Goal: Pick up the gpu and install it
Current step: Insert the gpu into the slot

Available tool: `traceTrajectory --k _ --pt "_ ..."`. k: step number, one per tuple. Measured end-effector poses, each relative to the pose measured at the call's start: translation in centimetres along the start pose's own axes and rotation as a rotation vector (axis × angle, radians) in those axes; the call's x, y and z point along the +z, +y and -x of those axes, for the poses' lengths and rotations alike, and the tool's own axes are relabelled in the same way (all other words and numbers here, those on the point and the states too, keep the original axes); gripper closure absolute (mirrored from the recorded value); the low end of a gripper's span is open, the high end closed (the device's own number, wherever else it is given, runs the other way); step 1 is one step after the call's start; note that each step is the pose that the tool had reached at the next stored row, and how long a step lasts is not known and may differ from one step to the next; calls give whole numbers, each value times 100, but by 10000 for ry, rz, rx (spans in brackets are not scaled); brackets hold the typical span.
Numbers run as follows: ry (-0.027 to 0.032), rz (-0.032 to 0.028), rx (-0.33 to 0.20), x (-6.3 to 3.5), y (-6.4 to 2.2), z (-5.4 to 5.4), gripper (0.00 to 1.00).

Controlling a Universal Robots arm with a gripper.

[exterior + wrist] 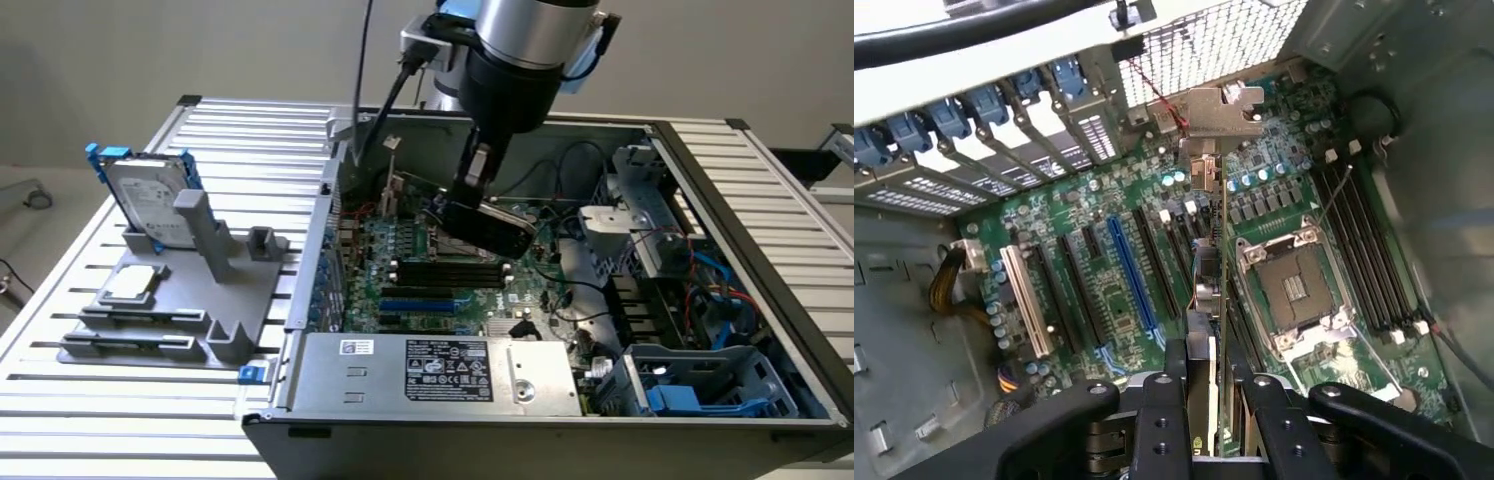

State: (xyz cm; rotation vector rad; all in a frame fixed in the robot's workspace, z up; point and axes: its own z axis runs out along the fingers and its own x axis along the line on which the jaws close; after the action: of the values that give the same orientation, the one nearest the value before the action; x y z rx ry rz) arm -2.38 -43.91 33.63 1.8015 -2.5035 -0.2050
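Gripper [1209, 405] clamps gpu [1220, 115] edge-on above mobo [1104, 215].

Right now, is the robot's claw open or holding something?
The gripper is shut on the thin green-and-black gpu with its silver metal bracket.
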Motion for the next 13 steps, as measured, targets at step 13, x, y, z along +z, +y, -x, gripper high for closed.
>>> traceTrajectory --k 13 --pt "189 74 -2311 87 -13 -5 74"
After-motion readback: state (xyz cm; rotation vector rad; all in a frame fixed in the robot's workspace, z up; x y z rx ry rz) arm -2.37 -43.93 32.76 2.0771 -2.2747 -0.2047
